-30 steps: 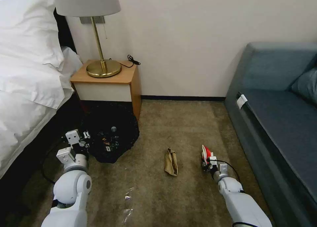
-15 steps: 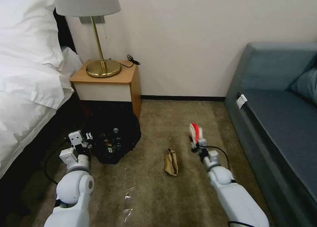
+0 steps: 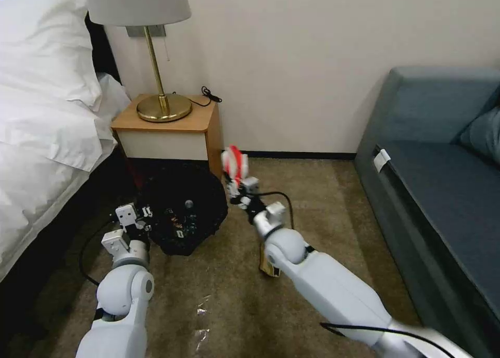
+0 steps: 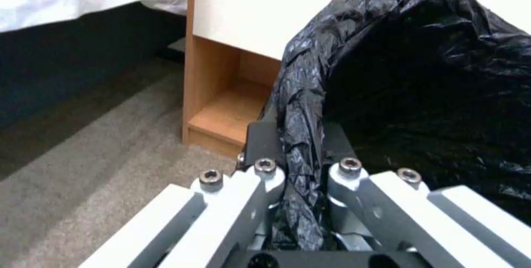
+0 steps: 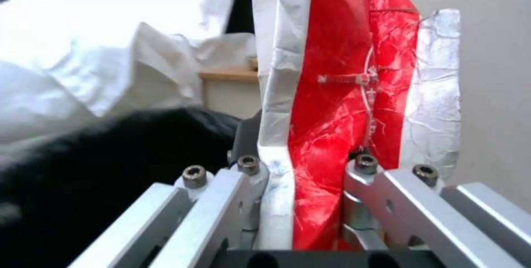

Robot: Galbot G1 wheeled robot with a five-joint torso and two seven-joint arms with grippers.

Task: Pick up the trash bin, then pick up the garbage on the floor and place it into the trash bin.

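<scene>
While the left gripper (image 4: 298, 176) pinches the crinkled black liner at the rim of the trash bin (image 3: 182, 212) beside the wooden nightstand (image 3: 172, 131), the right gripper (image 5: 301, 176) clamps the creased, glossy red-and-white snack packet (image 3: 235, 163) upright, just beside the bin's rim above the carpet (image 3: 291, 191).

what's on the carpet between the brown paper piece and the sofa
Nothing: in the head view the carpet between the brown paper piece and the sofa is bare, crossed above by the right arm.
</scene>
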